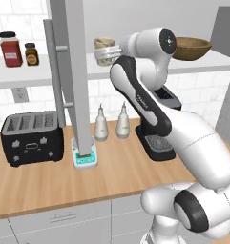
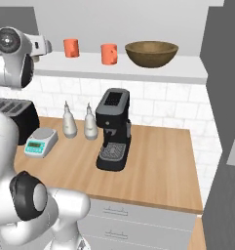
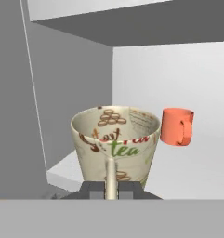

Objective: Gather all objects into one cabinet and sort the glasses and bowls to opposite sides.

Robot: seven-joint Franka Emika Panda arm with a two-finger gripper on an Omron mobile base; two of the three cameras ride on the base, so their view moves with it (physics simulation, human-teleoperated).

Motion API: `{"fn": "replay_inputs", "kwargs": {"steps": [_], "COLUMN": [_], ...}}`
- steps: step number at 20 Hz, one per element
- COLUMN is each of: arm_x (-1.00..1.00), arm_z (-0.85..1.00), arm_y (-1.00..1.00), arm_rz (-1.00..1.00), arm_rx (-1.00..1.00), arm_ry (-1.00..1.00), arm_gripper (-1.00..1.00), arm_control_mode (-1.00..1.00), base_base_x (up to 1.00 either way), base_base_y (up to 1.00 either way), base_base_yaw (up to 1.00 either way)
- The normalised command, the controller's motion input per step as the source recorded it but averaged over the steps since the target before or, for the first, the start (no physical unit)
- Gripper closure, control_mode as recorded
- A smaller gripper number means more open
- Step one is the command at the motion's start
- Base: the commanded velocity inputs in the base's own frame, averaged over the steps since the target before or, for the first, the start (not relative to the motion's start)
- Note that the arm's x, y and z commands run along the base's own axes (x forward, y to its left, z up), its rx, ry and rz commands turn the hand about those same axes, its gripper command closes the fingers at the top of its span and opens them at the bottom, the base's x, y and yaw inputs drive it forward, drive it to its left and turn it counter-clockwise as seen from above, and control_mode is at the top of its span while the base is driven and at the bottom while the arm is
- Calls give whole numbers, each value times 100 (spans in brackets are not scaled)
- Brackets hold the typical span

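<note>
Setting the cream mug [image 3: 115, 144] down level on the white shelf [image 2: 187, 66] seems the job; keep it on the mugs' side, away from the wooden bowl [image 2: 151, 52]. It sits straight ahead of the gripper [image 3: 111, 188], whose fingers clamp its handle (a coral mug [image 3: 177, 126] stands beyond).

The open cabinet door [image 1: 68, 71] stands close on the left of the cream mug [image 3: 115, 146]. On the shelf [image 2: 187, 66], bare room lies between two coral-orange mugs [image 2: 71, 47] [image 2: 108, 53]; the wooden bowl [image 2: 151, 53] blocks the right.
</note>
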Motion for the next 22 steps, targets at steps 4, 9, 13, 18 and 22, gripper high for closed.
{"fn": "replay_inputs", "kwargs": {"steps": [4,9,13,18,22], "arm_x": [54,42,41,35,29], "arm_z": [-2,-2,-8,-24,-28], "arm_y": [1,5,11,12,13], "arm_rz": [0,0,0,0,0], "arm_rx": [0,0,0,0,0], "arm_ry": [2,6,5,1,0], "arm_gripper": [100,100,100,100,100], "arm_control_mode": [-100,-100,-100,-100,-100], "base_base_x": [0,0,0,0,0], "base_base_y": [0,0,0,0,0], "base_base_yaw": [0,0,0,0,0]}}
